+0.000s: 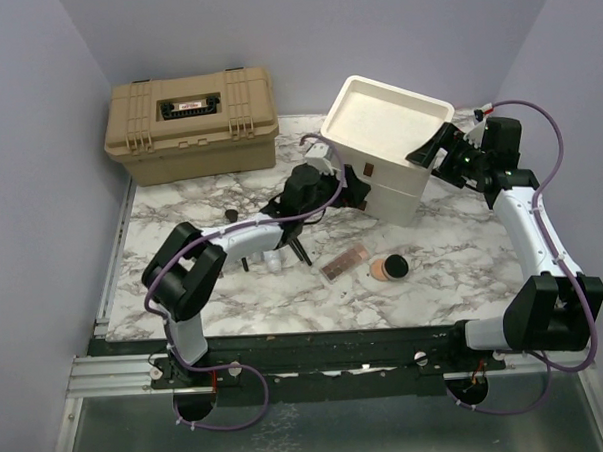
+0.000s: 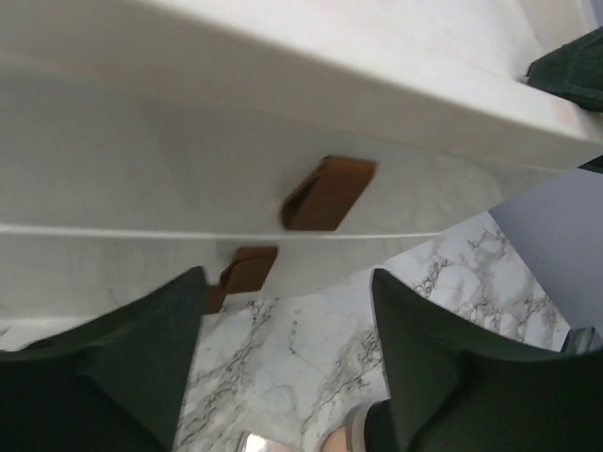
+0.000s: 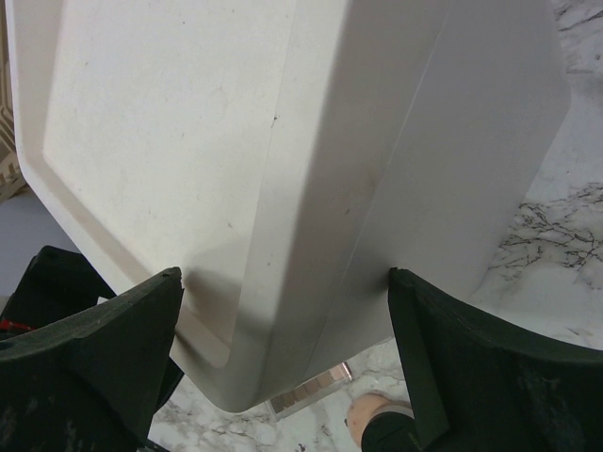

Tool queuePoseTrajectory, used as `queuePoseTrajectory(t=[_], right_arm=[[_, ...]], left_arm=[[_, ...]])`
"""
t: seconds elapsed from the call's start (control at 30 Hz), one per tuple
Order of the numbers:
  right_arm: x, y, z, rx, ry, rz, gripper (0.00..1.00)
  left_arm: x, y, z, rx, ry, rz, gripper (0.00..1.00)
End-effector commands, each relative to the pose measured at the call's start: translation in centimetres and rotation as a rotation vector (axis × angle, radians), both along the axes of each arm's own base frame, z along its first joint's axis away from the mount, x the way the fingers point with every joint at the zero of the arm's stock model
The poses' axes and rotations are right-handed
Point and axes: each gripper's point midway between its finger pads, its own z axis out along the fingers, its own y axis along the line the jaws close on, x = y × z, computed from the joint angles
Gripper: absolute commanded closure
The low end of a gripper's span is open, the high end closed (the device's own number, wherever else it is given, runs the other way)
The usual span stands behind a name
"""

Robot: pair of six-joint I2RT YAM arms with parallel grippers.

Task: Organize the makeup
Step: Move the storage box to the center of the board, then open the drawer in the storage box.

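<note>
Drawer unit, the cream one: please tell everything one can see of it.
The drawer unit is a cream box, plastic by its look, its top a shallow tray with a raised rim. Its front shows three drawers, each with a brown tab handle. It stands at the back of the marble table, right of the tan toolbox, and seems to lean. The right tool straddles one top corner; whether it grips, I cannot tell. The open left tool faces the drawers.

Pink palette (image 1: 345, 263) beside round compact (image 1: 388, 267)
</note>
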Motion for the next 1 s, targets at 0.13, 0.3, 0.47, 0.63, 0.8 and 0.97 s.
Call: queuePoseTrajectory(t=[0.13, 0.3, 0.47, 0.63, 0.8, 0.97], right_arm=[[-2.9, 1.9, -5.2, -0.001, 0.189, 0.089, 0.08], [-3.0, 1.5, -5.0, -0.014, 0.188, 0.070, 0.07], [-2.9, 1.7, -4.8, -0.004, 0.183, 0.070, 0.07], [-2.7, 1.8, -4.6, 0.006, 0.177, 0.067, 0.07], [-2.8, 1.9, -4.9, 0.010, 0.185, 0.072, 0.07], [-2.8, 2.1, -5.0, 0.020, 0.185, 0.083, 0.07]], left_arm=[[-0.3, 4.7, 5.3, -0.215, -0.056, 0.102, 0.01], [-0.7, 7.3, 6.4, -0.328, -0.021, 0.150, 0.01], [-1.0, 7.6, 5.9, -0.396, -0.030, 0.103, 0.04], [-0.1, 4.4, 5.4, -0.461, 0.054, 0.006, 0.07], [0.2, 2.7, 5.8, -0.554, 0.057, -0.064, 0.15], [0.9, 1.9, 5.3, -0.585, 0.070, -0.066, 0.22]])
